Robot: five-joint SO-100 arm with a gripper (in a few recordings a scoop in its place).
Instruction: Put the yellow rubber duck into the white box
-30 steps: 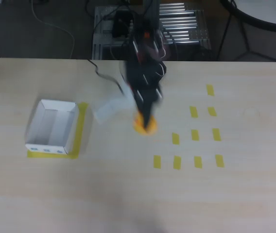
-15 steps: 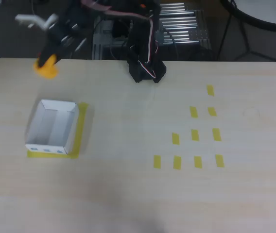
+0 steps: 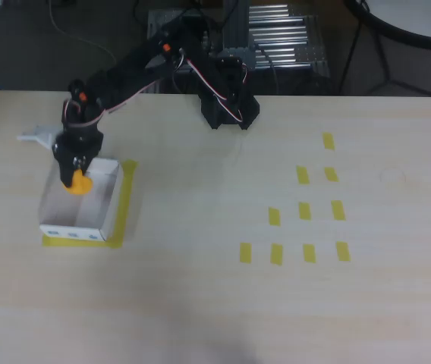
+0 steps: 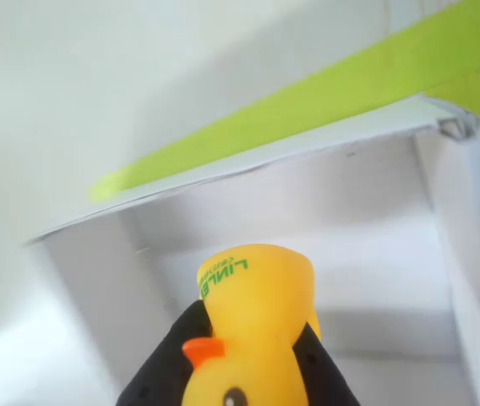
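Two black fingers (image 4: 244, 372) clamping yellow rubber duck (image 4: 253, 338), green lettering, over white box (image 3: 56, 208)

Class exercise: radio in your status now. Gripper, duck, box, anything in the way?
Gripper shut on the yellow rubber duck, over the far end of the white box. Duck held above the box floor, not released. Nothing in the way inside the box.

smooth glossy yellow rubber duck (image 4: 253, 338), matt white cardboard box (image 3: 103, 206), pale wood-grain table (image 3: 215, 303), matt black hand (image 3: 76, 168)
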